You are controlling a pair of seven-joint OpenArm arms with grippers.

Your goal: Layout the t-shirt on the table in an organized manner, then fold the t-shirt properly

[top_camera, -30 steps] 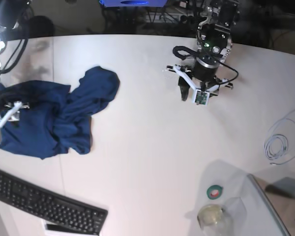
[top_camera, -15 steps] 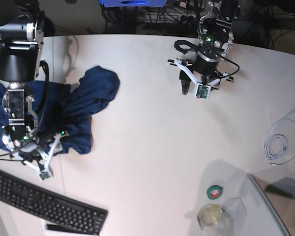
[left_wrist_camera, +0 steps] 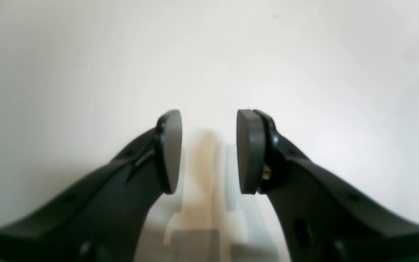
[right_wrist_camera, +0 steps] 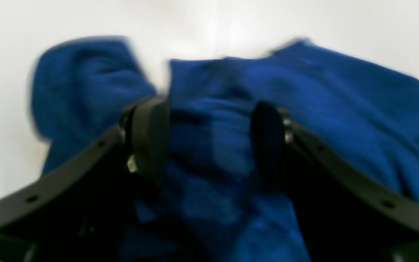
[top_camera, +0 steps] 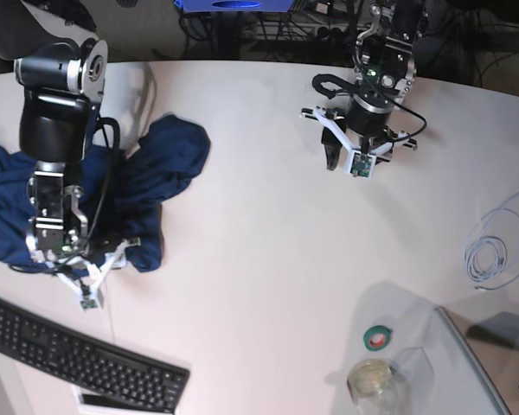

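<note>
From the left wrist, the left hand hangs over bare white worktop, its two dark pads standing apart with nothing between them, only their pale shadow on the surface below.

From the right wrist, the picture is blurred. The right hand is just above the shirt, fingers spread with a gap between them, and blue cloth shows through the gap. I can't tell whether the tips touch the fabric. The shirt lies bunched in folds, with white worktop showing beyond it and to the side.

From the base view, the shirt is crumpled in a heap at the left side of the worktop, one lobe reaching toward the middle. The right arm stands over it, its hand at the heap's near edge. The left hand is far across, near the back edge, well apart from the shirt. A keyboard lies at the near left, a coil of cable at the right, and a roll of tape and a jar near the front.
</note>
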